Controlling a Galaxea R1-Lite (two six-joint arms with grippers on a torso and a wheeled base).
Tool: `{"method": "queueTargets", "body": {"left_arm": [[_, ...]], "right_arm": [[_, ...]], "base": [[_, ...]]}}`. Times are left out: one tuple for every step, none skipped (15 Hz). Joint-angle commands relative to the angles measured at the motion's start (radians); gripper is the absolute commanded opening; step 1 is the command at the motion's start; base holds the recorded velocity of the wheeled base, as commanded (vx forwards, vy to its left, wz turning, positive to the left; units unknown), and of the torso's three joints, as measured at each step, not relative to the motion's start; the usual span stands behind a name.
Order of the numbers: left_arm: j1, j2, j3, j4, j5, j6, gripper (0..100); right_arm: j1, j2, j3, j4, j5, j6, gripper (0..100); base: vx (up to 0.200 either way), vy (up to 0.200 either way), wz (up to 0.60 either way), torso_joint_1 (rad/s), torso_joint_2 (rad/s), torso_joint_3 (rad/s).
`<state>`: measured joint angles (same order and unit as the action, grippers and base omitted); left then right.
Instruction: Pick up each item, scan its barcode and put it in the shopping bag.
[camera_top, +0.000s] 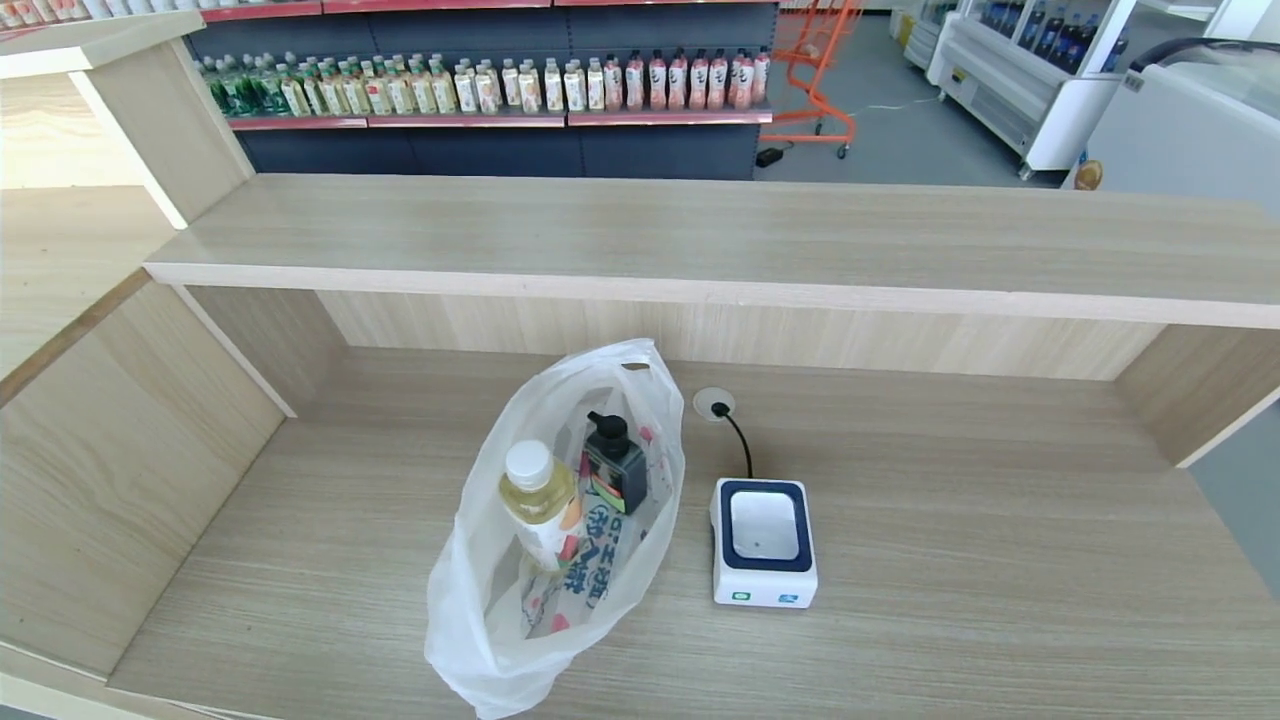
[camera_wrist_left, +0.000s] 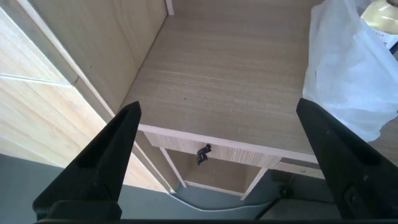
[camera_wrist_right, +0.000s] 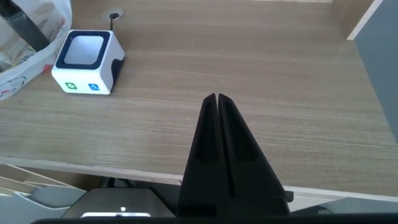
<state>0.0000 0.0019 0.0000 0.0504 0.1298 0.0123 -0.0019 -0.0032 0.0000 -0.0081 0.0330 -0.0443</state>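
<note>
A white plastic shopping bag (camera_top: 470, 600) lies open on the wooden counter, left of centre. Inside it are a bottle of yellow drink with a white cap (camera_top: 538, 495) and a dark pump bottle (camera_top: 614, 464). Just right of the bag stands the white barcode scanner (camera_top: 764, 541) with a dark-framed window, its black cable running to a hole behind it. My left gripper (camera_wrist_left: 217, 134) hangs open over the counter's near left edge, with the bag (camera_wrist_left: 348, 81) off to one side. My right gripper (camera_wrist_right: 217, 109) is shut on nothing above the counter's near right part, the scanner (camera_wrist_right: 87, 60) well away from it.
The counter (camera_top: 950, 560) is boxed in by a raised wooden ledge (camera_top: 700, 240) at the back and side panels left and right. A cable grommet (camera_top: 714, 404) sits behind the scanner. Beyond are shop shelves of bottles (camera_top: 480, 85).
</note>
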Motion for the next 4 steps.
{"method": "queueTargets", "body": {"left_arm": [[-0.002, 0.0, 0.0, 0.0, 0.001, 0.0, 100], [-0.002, 0.0, 0.0, 0.0, 0.001, 0.0, 100], [-0.002, 0.0, 0.0, 0.0, 0.001, 0.0, 100], [-0.002, 0.0, 0.0, 0.0, 0.001, 0.0, 100]], "right_arm": [[-0.001, 0.003, 0.0, -0.001, 0.001, 0.0, 0], [-0.001, 0.003, 0.0, -0.001, 0.001, 0.001, 0], [-0.001, 0.003, 0.0, -0.001, 0.001, 0.003, 0], [-0.001, 0.003, 0.0, -0.001, -0.001, 0.006, 0]], "base": [[0.0, 0.0, 0.0, 0.0, 0.0, 0.0], [0.0, 0.0, 0.0, 0.0, 0.0, 0.0], [0.0, 0.0, 0.0, 0.0, 0.0, 0.0], [0.0, 0.0, 0.0, 0.0, 0.0, 0.0]]}}
